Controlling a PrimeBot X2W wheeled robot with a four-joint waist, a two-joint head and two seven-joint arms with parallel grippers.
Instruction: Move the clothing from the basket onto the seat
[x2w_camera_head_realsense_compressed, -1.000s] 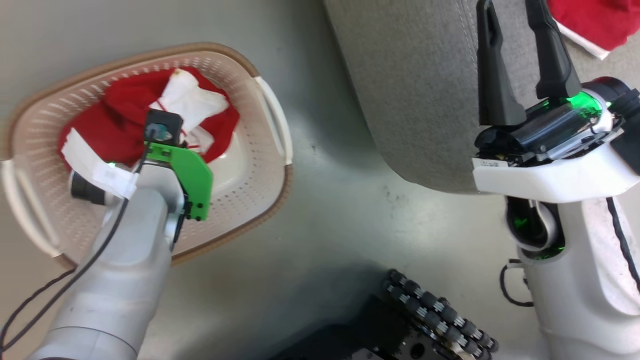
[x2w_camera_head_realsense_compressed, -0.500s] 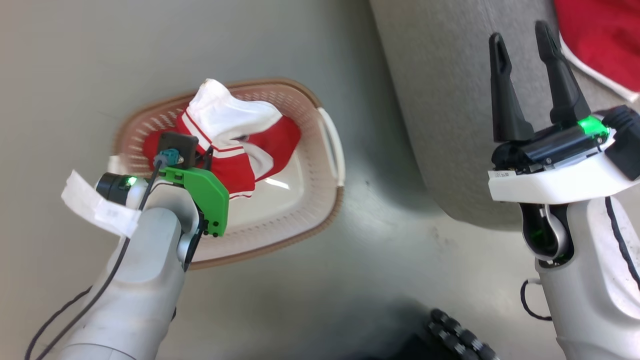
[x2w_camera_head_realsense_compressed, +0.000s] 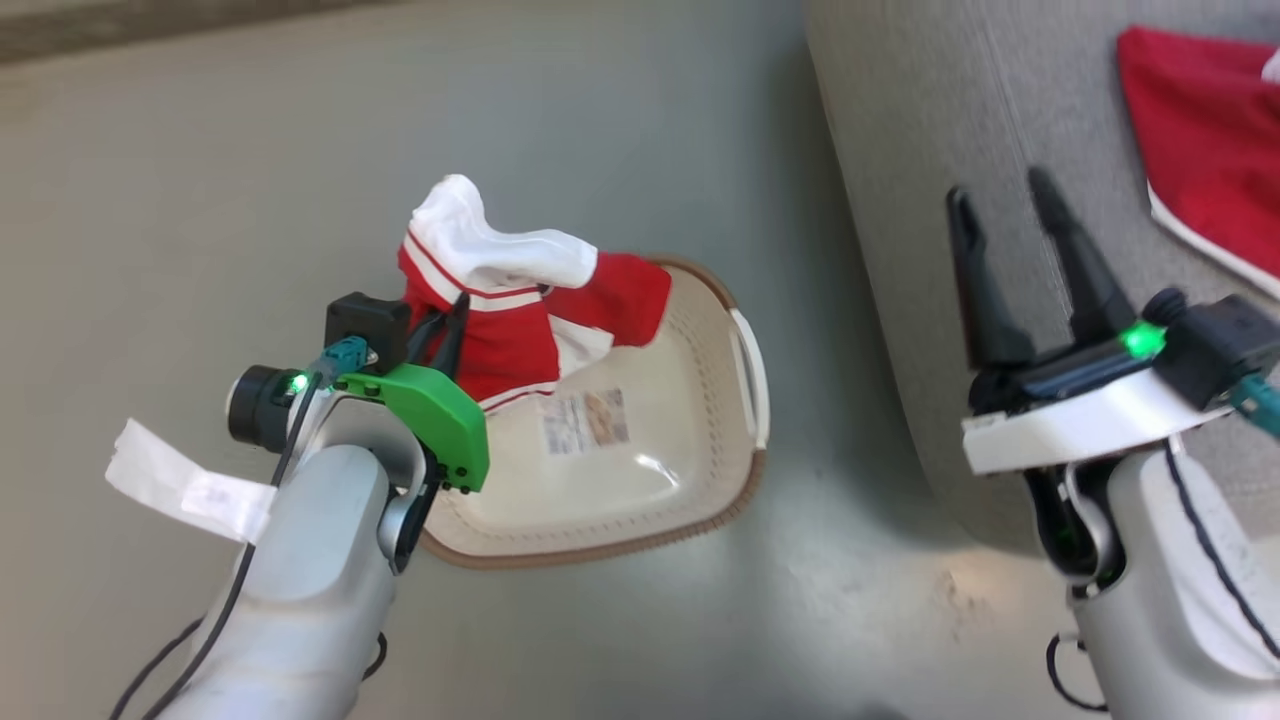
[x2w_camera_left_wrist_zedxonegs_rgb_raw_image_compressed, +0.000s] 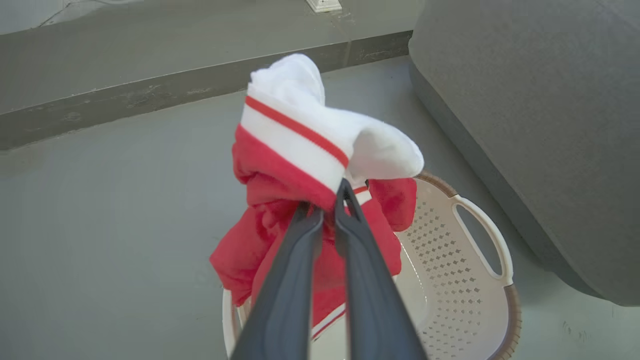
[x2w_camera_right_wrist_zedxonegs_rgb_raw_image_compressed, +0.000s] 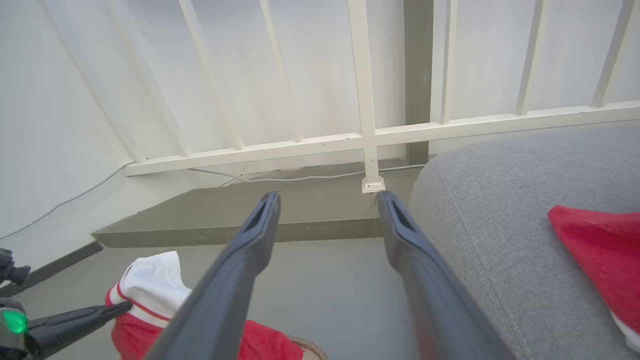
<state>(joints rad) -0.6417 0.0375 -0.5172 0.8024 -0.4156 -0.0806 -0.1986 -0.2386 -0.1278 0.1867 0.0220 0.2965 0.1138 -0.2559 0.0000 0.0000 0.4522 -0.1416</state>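
Change: the red garment (x2w_camera_head_realsense_compressed: 500, 310), bunched on the basket (x2w_camera_head_realsense_compressed: 600, 548) bottom a second ago, now hangs above the basket's far-left rim. I cannot tell whether its lowest hem is clear of the rim.
Left gripper (x2w_camera_head_realsense_compressed: 447, 335): nearly closed, its fingers pinching a fold of red cloth just under the white striped trim. It is the same pinch as a second ago, only higher over the basket.
Basket inside: now bare, with the sticker (x2w_camera_head_realsense_compressed: 585, 420) on its bottom uncovered.
Right gripper (x2w_camera_head_realsense_compressed: 1000, 190): fingers spread wide and holding nothing, right of the basket over the seat (x2w_camera_head_realsense_compressed: 930, 130) edge. Unchanged.
Seat: right of the basket, close to its handle. A second red garment (x2w_camera_head_realsense_compressed: 1210, 190) already lies on it, well away from the basket.
Camera: the head view has shifted, so the basket's apparent slide over the floor (x2w_camera_head_realsense_compressed: 250, 150) is not logged as a move.
Meaning: pick-up judged done. The carry rightward from the basket and the release on the seat remain. This is likely the last piece.
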